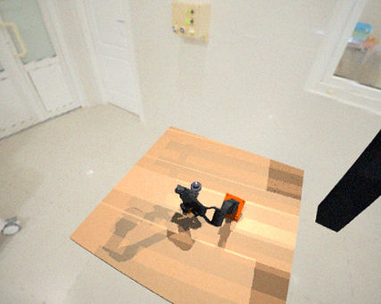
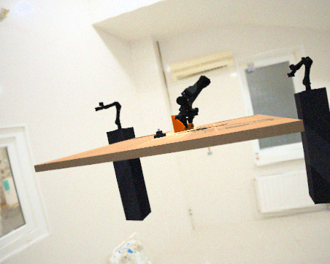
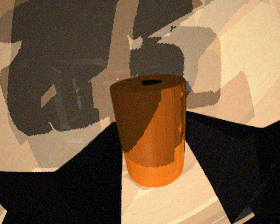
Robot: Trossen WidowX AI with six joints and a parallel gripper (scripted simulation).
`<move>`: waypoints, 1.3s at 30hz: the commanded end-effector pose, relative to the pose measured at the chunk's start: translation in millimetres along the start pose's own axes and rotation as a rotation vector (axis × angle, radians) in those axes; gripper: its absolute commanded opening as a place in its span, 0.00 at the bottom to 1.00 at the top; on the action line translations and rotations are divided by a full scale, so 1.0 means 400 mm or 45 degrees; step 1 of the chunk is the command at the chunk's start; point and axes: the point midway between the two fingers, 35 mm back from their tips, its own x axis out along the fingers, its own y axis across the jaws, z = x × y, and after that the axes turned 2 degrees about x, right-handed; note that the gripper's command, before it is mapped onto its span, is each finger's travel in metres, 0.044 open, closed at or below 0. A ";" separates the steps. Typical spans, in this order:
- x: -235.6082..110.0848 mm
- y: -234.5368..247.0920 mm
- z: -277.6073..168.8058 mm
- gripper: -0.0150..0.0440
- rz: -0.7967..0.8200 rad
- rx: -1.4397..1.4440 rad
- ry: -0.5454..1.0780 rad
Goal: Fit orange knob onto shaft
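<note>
The black six-joint arm [image 1: 209, 213] bends down, its parallel-jaw gripper [image 3: 150, 160] clamped on the orange cylindrical knob [image 3: 153, 131] between both dark fingers
</note>
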 end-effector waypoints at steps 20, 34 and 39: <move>-0.006 -0.002 0.003 0.56 -0.003 0.659 -0.004; -0.006 -0.002 0.003 0.56 -0.002 1.266 -0.005; -0.006 -0.002 0.003 0.56 -0.002 1.296 -0.005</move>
